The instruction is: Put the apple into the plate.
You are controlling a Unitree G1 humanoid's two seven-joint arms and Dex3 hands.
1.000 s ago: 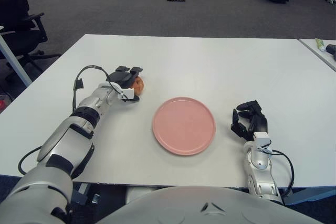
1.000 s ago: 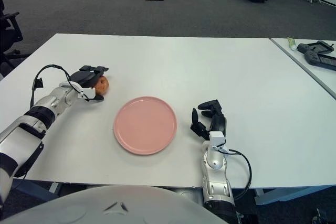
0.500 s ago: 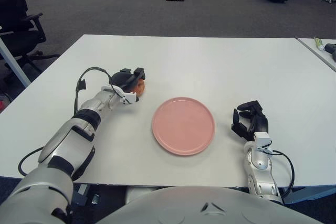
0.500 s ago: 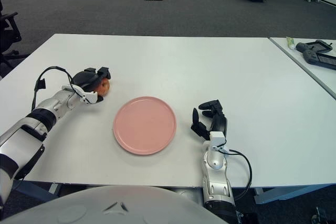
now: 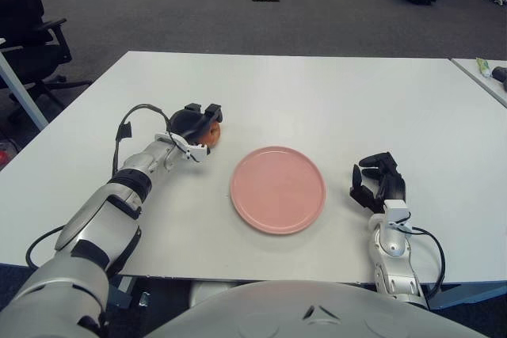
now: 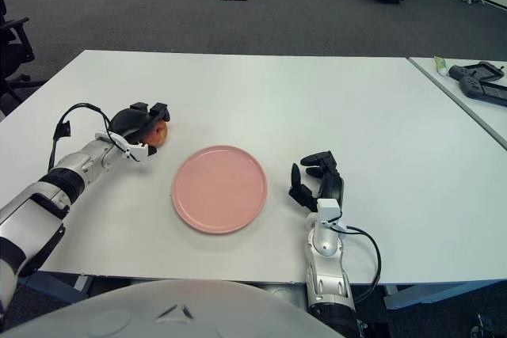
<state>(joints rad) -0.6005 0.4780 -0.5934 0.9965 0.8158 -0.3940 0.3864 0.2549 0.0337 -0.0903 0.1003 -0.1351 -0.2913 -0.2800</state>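
A: Landmark: the pink plate (image 5: 277, 189), lying flat on the white table (image 5: 317, 100), near the table's front edge. Where is the apple (image 5: 208, 133) in relation to it?

B: The apple sits to the left of the plate and slightly farther from the robot, clear of the rim. It shows reddish-orange, mostly covered from above by the left hand (image 5: 195, 121).

A: State of that left hand?

B: Its dark fingers (image 6: 158, 108) curl over the top and far side of the apple, so it grips the fruit. Whether the apple touches the tabletop or is just raised off it cannot be told. The forearm runs back from the hand toward the lower left, with a black cable (image 5: 127, 116) looping above the wrist.

A: And the right hand (image 5: 378, 184)?

B: It shows to the right of the plate, near the rim but apart from it, with nothing in it. Its fingers are bent loosely inward and relaxed.

A: Contents of the plate?

B: Only its bare pink surface shows.

A: Other items, relative to the plate?

B: Far to its right, on a second table (image 6: 475, 100), lies a dark controller-like device (image 6: 479, 82). Well beyond the plate to the left stands an office chair (image 5: 28, 29) on grey carpet.
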